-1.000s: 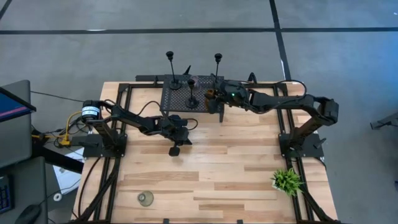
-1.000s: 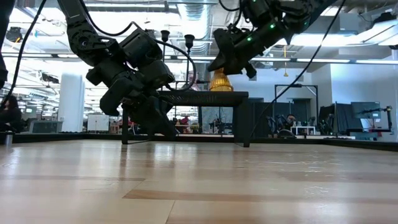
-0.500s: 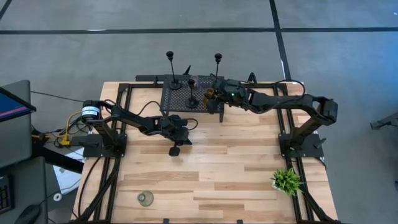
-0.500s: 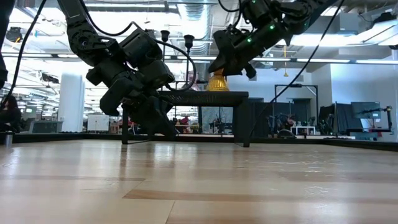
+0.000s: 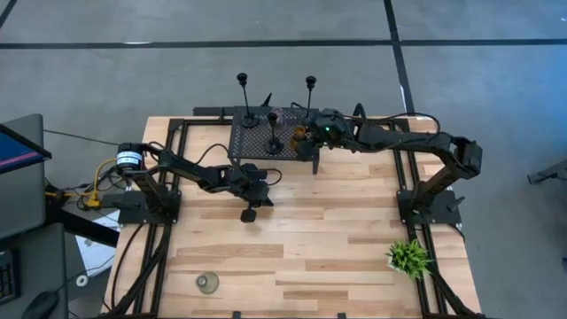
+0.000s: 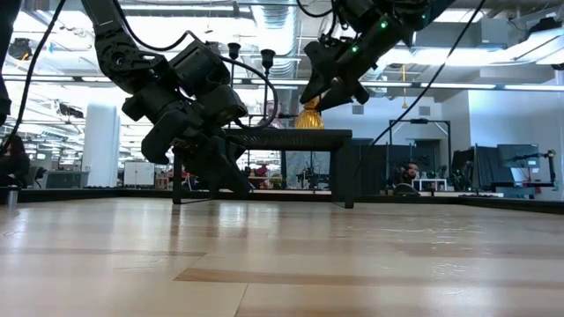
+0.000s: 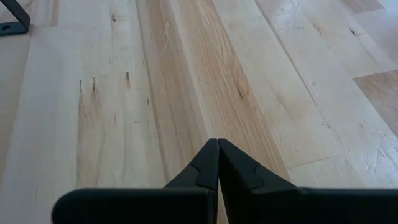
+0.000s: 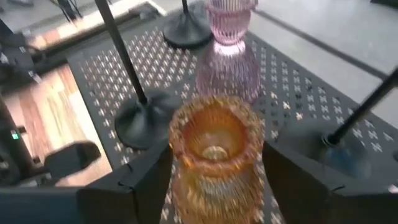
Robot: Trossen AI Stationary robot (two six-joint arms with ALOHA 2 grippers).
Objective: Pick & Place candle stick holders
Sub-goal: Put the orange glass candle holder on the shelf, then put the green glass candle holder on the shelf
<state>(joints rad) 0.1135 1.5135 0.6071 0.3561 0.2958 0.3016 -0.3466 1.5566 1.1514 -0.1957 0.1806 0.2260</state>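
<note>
An amber candle stick holder (image 8: 214, 149) stands upright on the black perforated rack (image 5: 252, 146) at the table's far edge. My right gripper (image 8: 216, 177) is open, one finger on either side of it, slanting down from the table's right. A pink holder (image 8: 227, 43) and three slim black holders (image 5: 243, 97) (image 5: 311, 89) (image 5: 273, 133) stand on the rack by their bases. A grey-green holder (image 5: 207, 282) sits near the table's near left corner. My left gripper (image 5: 249, 214) is shut over bare wood, mid table.
A green potted plant (image 5: 407, 257) stands at the table's near right. The slim holders' stems (image 8: 121, 56) (image 8: 364, 109) rise close on both sides of my right gripper. Bare wooden boards (image 5: 310, 230) lie between the rack and the table's near edge.
My right gripper has tipped a little. The amber holder has stayed upright on the rack where it was. My left arm has kept still.
</note>
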